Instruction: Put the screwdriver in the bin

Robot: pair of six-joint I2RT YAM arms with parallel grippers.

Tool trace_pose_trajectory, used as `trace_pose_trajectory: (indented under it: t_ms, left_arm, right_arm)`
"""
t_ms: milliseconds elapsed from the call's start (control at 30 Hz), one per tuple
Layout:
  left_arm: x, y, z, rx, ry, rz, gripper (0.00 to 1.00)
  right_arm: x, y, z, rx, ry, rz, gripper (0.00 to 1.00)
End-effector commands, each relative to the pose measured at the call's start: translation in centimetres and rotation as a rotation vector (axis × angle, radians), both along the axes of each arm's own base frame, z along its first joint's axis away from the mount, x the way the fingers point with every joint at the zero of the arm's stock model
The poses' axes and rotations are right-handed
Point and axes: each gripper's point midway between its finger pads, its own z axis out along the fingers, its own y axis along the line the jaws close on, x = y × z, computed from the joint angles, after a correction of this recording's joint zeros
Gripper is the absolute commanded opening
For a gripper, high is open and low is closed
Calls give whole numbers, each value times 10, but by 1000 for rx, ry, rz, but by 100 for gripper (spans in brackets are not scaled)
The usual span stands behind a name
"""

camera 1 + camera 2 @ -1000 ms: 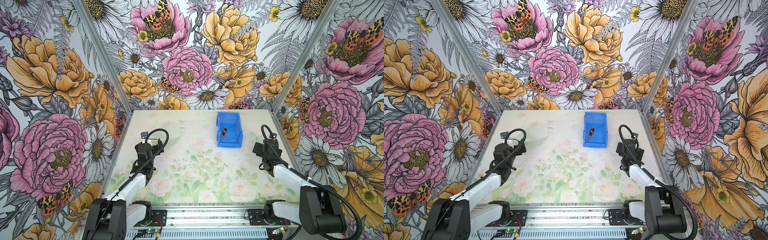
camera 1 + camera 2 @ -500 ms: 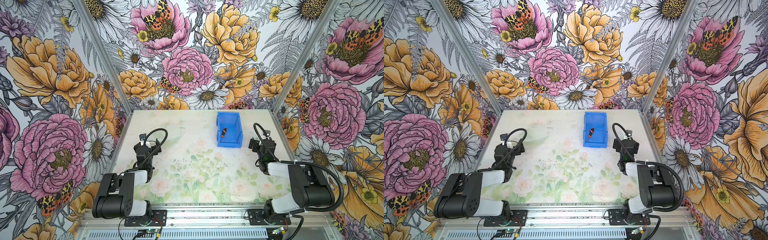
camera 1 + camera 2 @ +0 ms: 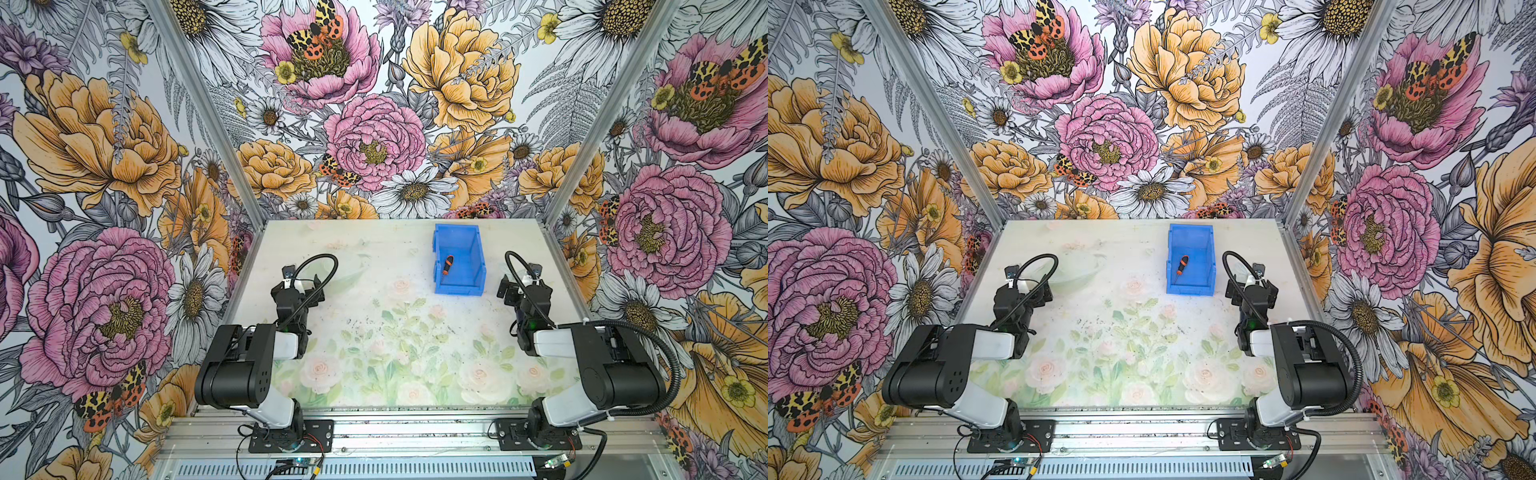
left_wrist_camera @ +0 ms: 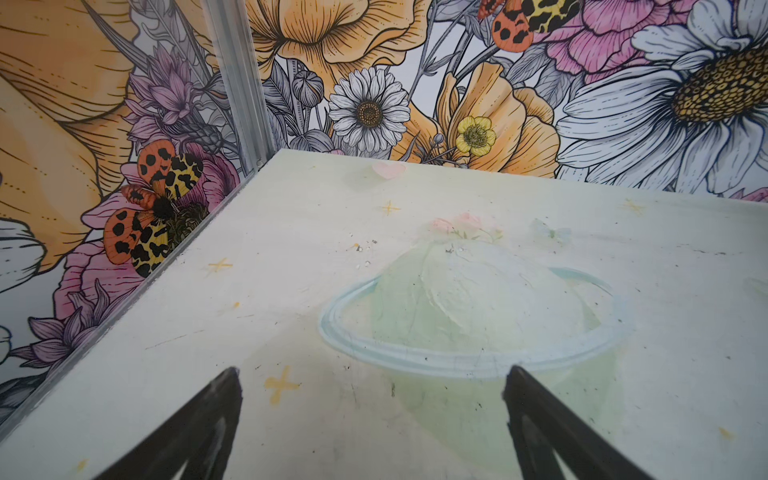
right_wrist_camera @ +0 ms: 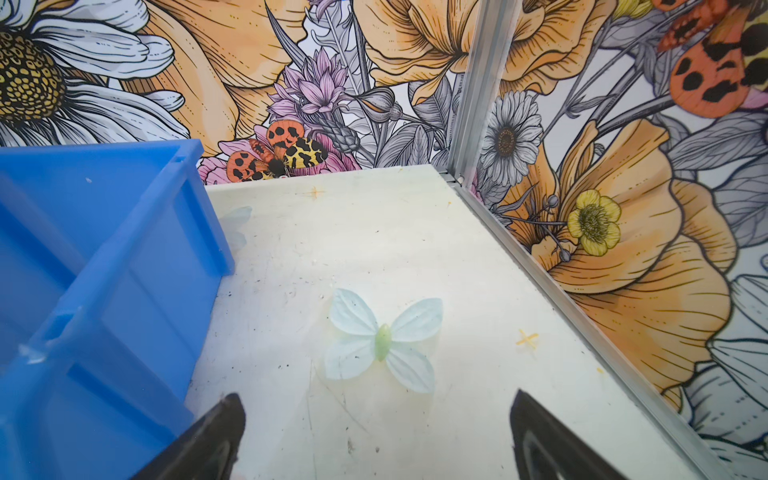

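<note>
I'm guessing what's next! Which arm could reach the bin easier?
Probably the right. The right end effector is open right beside the bin, which already holds the screwdriver. The left end effector, also open, is much farther off.

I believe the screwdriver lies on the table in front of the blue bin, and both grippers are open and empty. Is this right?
Not quite. The screwdriver lies inside the blue bin, as both top views show. The left gripper and right gripper are indeed open and empty.

Bold floral walls with aluminium corner posts enclose a pale flower-printed tabletop.
</note>
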Motion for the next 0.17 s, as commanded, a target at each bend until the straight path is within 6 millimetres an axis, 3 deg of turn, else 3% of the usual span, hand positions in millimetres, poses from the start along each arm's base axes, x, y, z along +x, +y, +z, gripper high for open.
trace_pose_trajectory:
  t_ms: [0, 133]
  left_arm:
    - [6, -7, 12, 20, -35, -22, 99]
    - [7, -6, 11, 8, -32, -47, 99]
  right_arm:
    - [2, 0, 6, -10, -26, 10, 100]
    - [-1, 3, 7, -15, -41, 26, 100]
